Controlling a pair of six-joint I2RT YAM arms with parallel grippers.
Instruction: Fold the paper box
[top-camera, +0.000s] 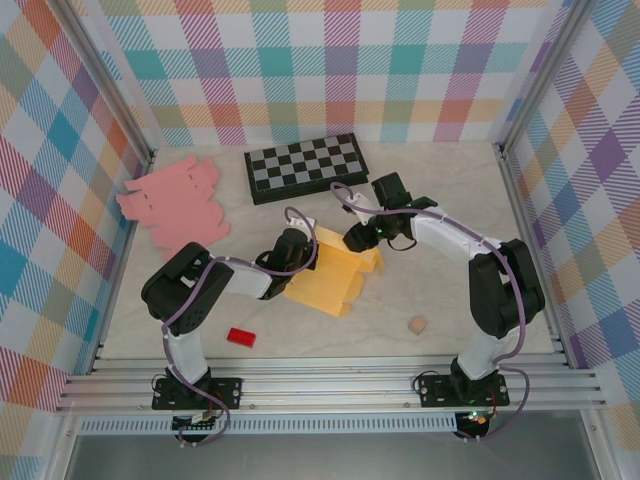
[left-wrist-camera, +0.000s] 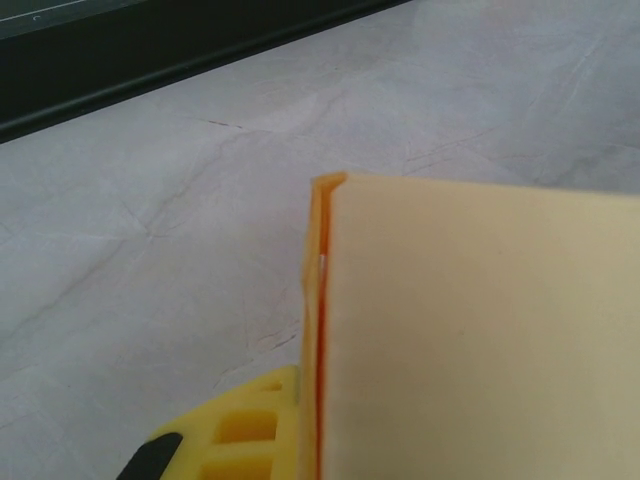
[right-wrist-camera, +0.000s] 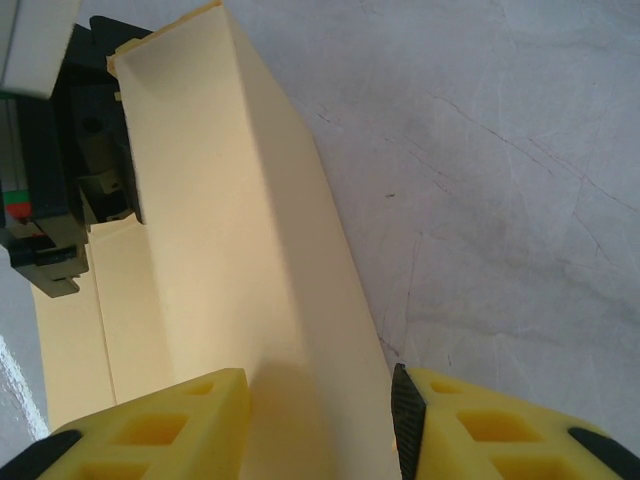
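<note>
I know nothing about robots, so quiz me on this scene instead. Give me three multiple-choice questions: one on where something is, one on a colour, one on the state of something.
1. Where does the black-and-white checkered board lie?
A. At the far side of the table
B. Beside the arm bases
C. Held up in the air

2. What colour is the die-cut paper box sheet that the arms work on?
A. Green
B. Pale orange-yellow
C. Blue

3. What state is that sheet in?
A. Fully flat
B. A closed cube
C. Partly folded

Answers:
1 A, since the top view shows it lying at the back.
2 B, since every view shows that tint.
3 C, since a panel stands raised between the fingers of the left claw.
</note>
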